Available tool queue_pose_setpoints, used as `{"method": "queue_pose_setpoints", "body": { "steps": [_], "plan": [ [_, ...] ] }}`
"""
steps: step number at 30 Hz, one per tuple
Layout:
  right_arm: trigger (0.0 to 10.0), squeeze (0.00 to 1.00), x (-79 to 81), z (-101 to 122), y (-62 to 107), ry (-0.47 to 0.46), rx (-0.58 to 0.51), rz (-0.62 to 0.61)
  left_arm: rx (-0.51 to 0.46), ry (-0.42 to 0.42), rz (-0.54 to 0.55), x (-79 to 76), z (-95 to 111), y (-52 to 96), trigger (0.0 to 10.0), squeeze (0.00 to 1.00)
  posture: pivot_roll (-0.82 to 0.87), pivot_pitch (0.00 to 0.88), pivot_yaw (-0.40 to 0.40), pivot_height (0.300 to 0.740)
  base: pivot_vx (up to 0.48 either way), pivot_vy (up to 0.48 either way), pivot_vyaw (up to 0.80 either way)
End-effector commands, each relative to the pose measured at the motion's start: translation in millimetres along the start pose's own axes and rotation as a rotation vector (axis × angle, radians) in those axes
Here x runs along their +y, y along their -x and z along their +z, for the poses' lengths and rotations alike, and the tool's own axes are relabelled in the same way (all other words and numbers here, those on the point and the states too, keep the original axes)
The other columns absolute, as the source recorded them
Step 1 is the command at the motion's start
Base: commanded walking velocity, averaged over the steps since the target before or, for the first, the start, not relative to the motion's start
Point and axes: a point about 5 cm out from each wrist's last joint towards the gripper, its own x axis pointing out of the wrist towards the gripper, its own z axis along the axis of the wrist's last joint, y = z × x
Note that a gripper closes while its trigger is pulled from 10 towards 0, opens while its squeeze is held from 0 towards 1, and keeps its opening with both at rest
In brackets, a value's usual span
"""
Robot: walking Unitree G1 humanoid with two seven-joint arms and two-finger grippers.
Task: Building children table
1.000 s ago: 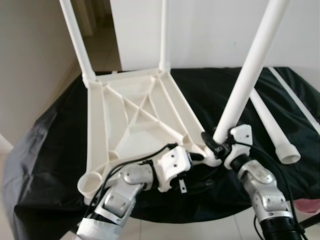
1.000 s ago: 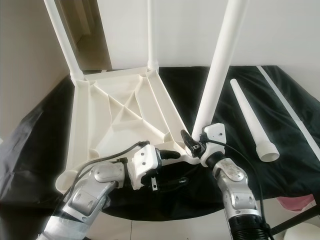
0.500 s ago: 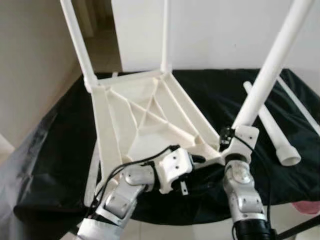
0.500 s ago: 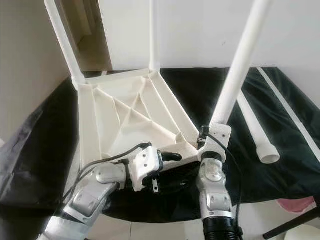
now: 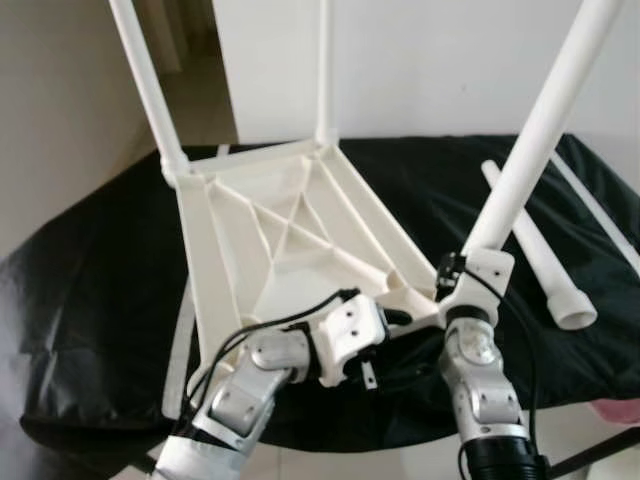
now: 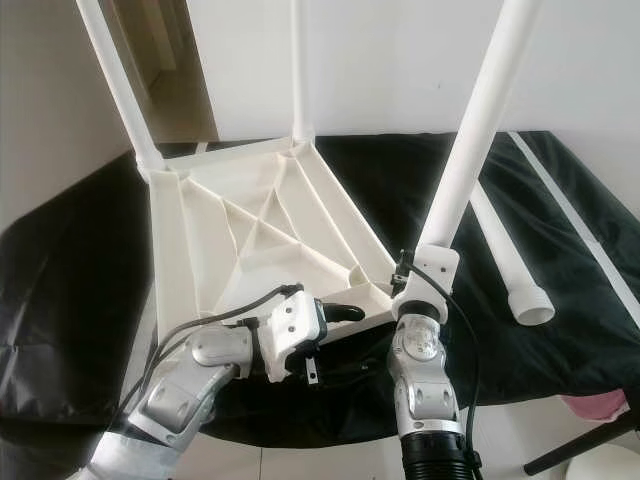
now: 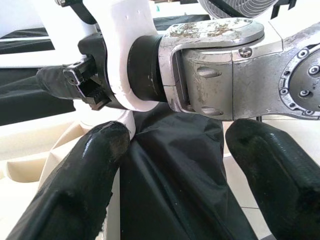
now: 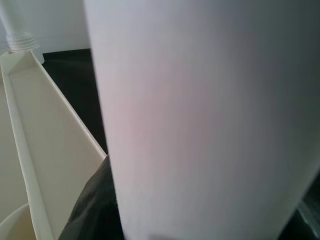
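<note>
Cream plastic children's table frame point(image 5: 290, 235) lies upside down on the black cloth point(image 5: 100, 290) over your tabletop, two legs standing up at its far corners. Your right gripper point(image 5: 452, 275) is clamped on a white plastic table leg point(image 5: 530, 140) at the near corner. Your left gripper point(image 7: 175, 175) shows its jaws apart in the wrist view, beside that corner. Another loose white leg point(image 6: 505, 250) lies on the cloth near a white wall point(image 5: 430, 60).

You've got a black cloth point(image 5: 90, 300) spread across the middle of the frame, wrinkled at left. White wall point(image 5: 420, 60) fills the upper right, beige wall point(image 5: 55, 110) upper left. Pale floor tiles point(image 6: 300, 462) and a pink object point(image 6: 606, 405) sit at the bottom.
</note>
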Motion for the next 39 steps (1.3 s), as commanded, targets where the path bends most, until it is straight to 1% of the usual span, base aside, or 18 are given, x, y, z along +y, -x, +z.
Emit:
{"method": "queue_pose_setpoints", "body": {
  "steps": [1, 2, 3, 9, 11, 15, 18, 19, 21, 22, 26, 29, 30, 31, 32, 34, 36, 39],
  "plan": [
    [10.0, 0.00, 3.6, -19.1, 9.1, -0.065, 0.100, 0.012, 0.012, 0.000, 0.025, 2.3, -1.9, -1.1, 10.0, 0.00, -0.09, 0.014, 0.013, 0.740, 0.000, 0.000, 0.00],
    [10.0, 0.00, 4.1, -18.4, 9.0, -0.070, 0.096, 0.015, 0.013, -0.002, 0.026, 2.7, -2.1, -1.2, 10.0, 0.00, -0.09, 0.014, 0.013, 0.740, 0.000, 0.000, 0.00],
    [10.0, 1.00, 4.0, -17.0, 9.0, -0.074, 0.086, 0.020, 0.012, -0.003, 0.027, 3.1, -1.8, -1.5, 10.0, 0.00, -0.09, 0.014, 0.014, 0.740, 0.000, 0.000, 0.00],
    [10.0, 1.00, 3.1, -12.5, 8.1, -0.099, 0.057, 0.039, 0.010, -0.003, 0.027, 3.3, -1.4, -1.9, 10.0, 0.00, -0.09, 0.016, 0.014, 0.740, 0.000, 0.000, 0.00],
    [10.0, 1.00, 2.3, -6.8, 6.4, -0.122, 0.027, 0.060, 0.010, -0.003, 0.026, 3.1, -1.5, -2.0, 10.0, 0.00, -0.09, 0.018, 0.014, 0.740, 0.000, 0.000, 0.00],
    [10.0, 1.00, 2.3, -3.2, 7.2, -0.142, 0.008, 0.091, 0.010, -0.002, 0.026, 3.1, -1.4, -2.0, 10.0, 0.00, -0.09, 0.019, 0.014, 0.740, 0.000, 0.000, 0.00],
    [10.0, 1.00, 1.9, 1.2, 9.0, -0.151, -0.017, 0.177, 0.009, -0.002, 0.026, 2.7, -1.2, -1.9, 10.0, 0.00, -0.09, 0.020, 0.015, 0.740, 0.000, 0.000, 0.00],
    [10.0, 1.00, 1.9, 1.2, 9.0, -0.151, -0.017, 0.177, 0.009, -0.002, 0.026, 2.7, -1.2, -1.9, 10.0, 0.00, -0.09, 0.020, 0.015, 0.740, 0.000, 0.000, 0.00],
    [10.0, 1.00, 1.7, 3.1, 8.6, -0.124, -0.031, 0.240, 0.009, -0.002, 0.026, 2.9, -1.3, -1.9, 10.0, 0.00, -0.09, 0.021, 0.014, 0.740, 0.000, 0.000, 0.00],
    [10.0, 0.00, -1.5, 3.7, 7.2, -0.104, -0.037, 0.265, 0.009, -0.002, 0.027, 3.2, -1.3, -1.9, 10.0, 0.00, -0.09, 0.020, 0.015, 0.740, 0.000, 0.000, 0.00],
    [10.0, 0.00, -17.5, 8.7, -0.4, -0.042, -0.065, 0.355, 0.010, -0.003, 0.026, 3.6, -1.2, -1.7, 10.0, 0.00, -0.10, 0.020, 0.016, 0.740, 0.000, 0.000, 0.00],
    [10.0, 0.00, -20.6, 10.0, -1.6, -0.030, -0.070, 0.387, 0.011, -0.003, 0.026, 3.6, -1.3, -1.7, 10.0, 0.00, -0.10, 0.019, 0.017, 0.740, 0.000, 0.000, 0.00],
    [10.0, 0.00, -22.2, 11.5, -1.2, 0.005, -0.069, 0.468, 0.011, -0.005, 0.028, 3.9, -1.2, -1.5, 10.0, 0.00, -0.09, 0.018, 0.011, 0.740, 0.000, 0.000, 0.00],
    [10.0, 0.00, -22.2, 11.5, -1.2, 0.005, -0.069, 0.468, 0.011, -0.005, 0.028, 3.9, -1.2, -1.5, 10.0, 0.00, -0.09, 0.018, 0.011, 0.740, 0.000, 0.000, 0.00],
    [10.0, 0.00, -23.5, 12.6, -0.5, 0.030, -0.066, 0.530, 0.011, -0.006, 0.029, 4.0, -1.2, -1.4, 10.0, 0.00, -0.09, 0.018, 0.011, 0.740, 0.000, 0.000, 0.00],
    [10.0, 0.00, -31.3, 15.7, 3.1, 0.095, -0.066, 0.662, 0.013, -0.005, 0.037, 5.0, -1.2, -0.2, 10.0, 0.00, -0.09, 0.018, 0.013, 0.740, 0.000, 0.000, 0.00],
    [10.0, 0.00, -38.6, 17.3, 3.3, 0.127, -0.053, 0.737, 0.013, -0.003, 0.036, 4.8, -1.2, 0.1, 10.0, 0.00, -0.09, 0.016, 0.017, 0.740, 0.000, 0.000, 0.00],
    [10.0, 0.00, -40.0, 17.9, 2.8, 0.143, -0.051, 0.760, 0.013, -0.004, 0.034, 4.6, -1.2, 0.0, 10.0, 0.00, -0.09, 0.015, 0.021, 0.740, 0.000, 0.000, 0.00]
  ]
}}
